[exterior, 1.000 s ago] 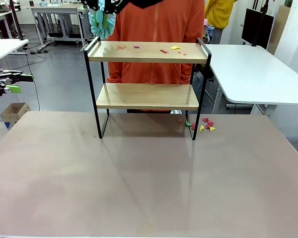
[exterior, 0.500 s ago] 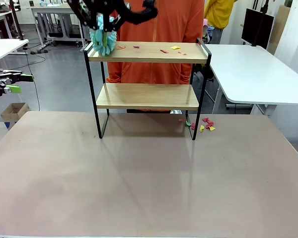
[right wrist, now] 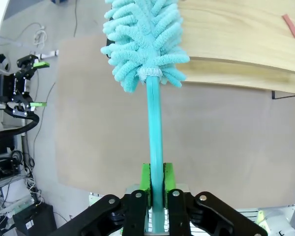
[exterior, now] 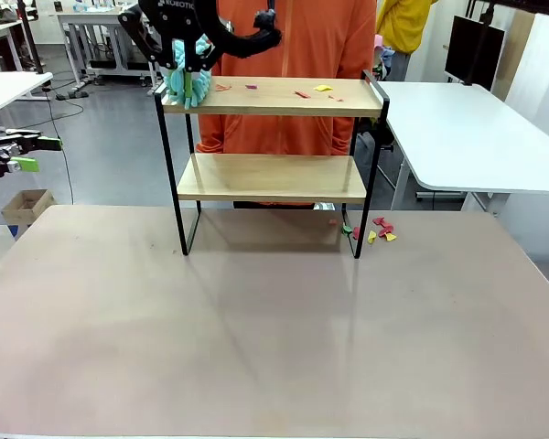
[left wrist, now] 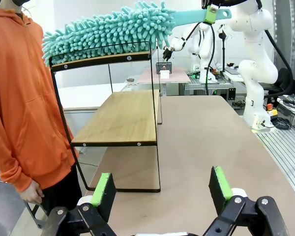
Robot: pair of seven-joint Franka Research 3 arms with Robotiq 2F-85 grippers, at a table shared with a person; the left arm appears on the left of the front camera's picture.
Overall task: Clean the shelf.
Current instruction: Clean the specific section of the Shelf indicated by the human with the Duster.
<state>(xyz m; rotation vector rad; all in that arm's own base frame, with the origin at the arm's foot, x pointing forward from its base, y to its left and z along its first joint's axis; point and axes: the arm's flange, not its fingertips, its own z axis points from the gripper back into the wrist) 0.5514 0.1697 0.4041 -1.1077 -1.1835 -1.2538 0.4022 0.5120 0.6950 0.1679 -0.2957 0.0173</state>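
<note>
Now the shelf (exterior: pixel 270 178) stands at the far side of the surface (exterior: pixel 256 329), in front of a person in orange (exterior: pixel 302 37). The right tool (right wrist: pixel 156 174) is clamped on the handle of a teal duster (right wrist: pixel 145 39), whose fluffy head rests on the top board's left end. Paper scraps (exterior: pixel 322 89) lie farther along that board. The left tool (left wrist: pixel 162 189) hangs spread wide, empty.

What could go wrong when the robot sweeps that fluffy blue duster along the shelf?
1. The duster, held in the robot's right hand, sits at the top board's left end; a hard push might slide or tip the thin-legged shelf.
2. Its sweep could flick the paper scraps toward the person standing just behind, or off the edge.
</note>
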